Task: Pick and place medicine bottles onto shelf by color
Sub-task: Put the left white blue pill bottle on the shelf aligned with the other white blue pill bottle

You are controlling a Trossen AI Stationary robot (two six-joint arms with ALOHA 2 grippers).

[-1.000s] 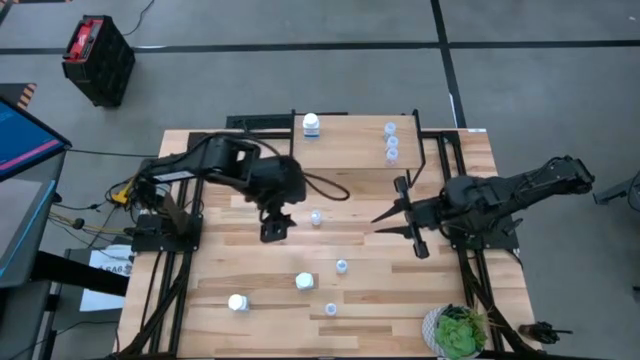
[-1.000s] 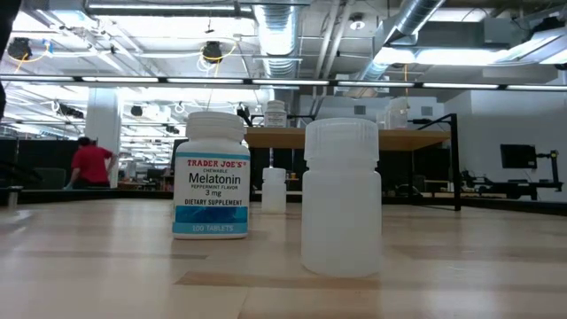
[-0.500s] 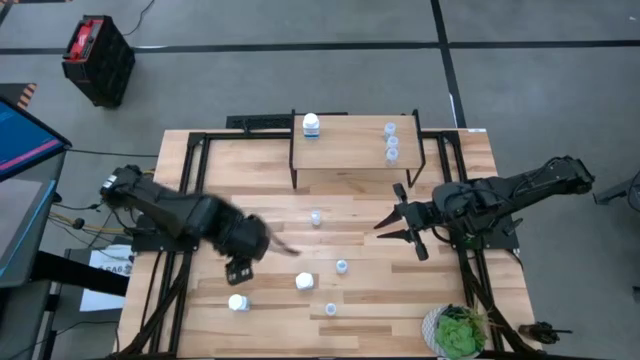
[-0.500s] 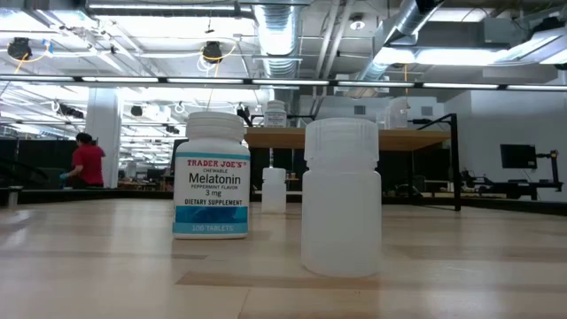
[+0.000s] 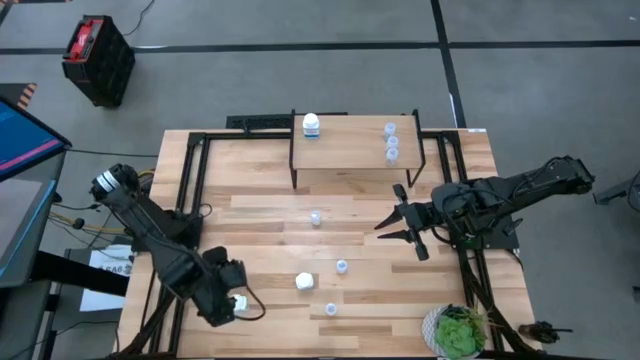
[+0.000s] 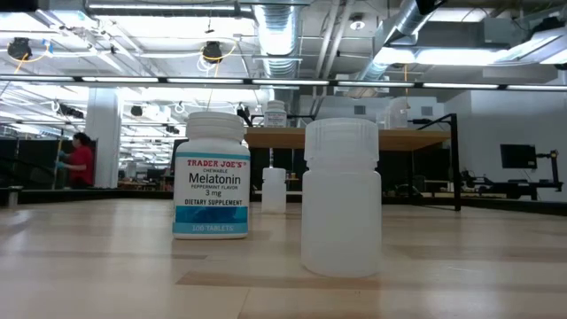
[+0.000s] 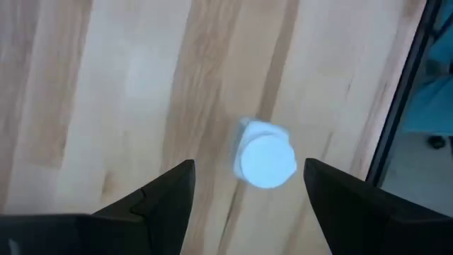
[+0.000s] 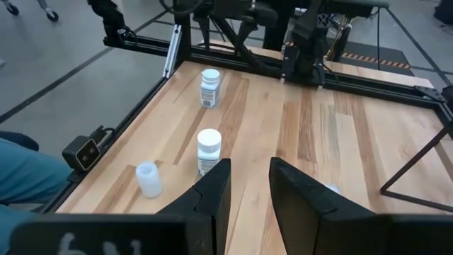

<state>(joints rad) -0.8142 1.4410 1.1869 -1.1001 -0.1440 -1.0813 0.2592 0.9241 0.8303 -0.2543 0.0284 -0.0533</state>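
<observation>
Progress check, using the shelf [image 5: 352, 150] as the landmark. It already carried one opaque white bottle [image 5: 311, 124] at one end and what looked like three small translucent bottles [image 5: 391, 142] in a row at the other end, so the colour split seemed to be underway.

Still off the shelf, down on the surface [image 5: 270, 225]: a small translucent bottle [image 5: 316, 217] just in front of the shelf, another translucent one [image 5: 341, 266] farther out, a white bottle [image 5: 304, 282] beside that, and one more translucent bottle [image 5: 330, 310] out by the edge farthest from the shelf. Then there was the white bottle [image 7: 266, 157] at the corner far from the shelf on the left arm's side.

That last one was the one being worked on. The left gripper [image 7: 246, 185] hung right over it with its fingers [image 7: 164, 190] spread wide on either side of the cap, nothing gripped yet, going by the wrist view.

The right gripper [image 5: 400, 222] sat near the shelf's right leg, fingers partly open and holding nothing.

So I'd call it roughly halfway: about four shelved, about five left.
</observation>
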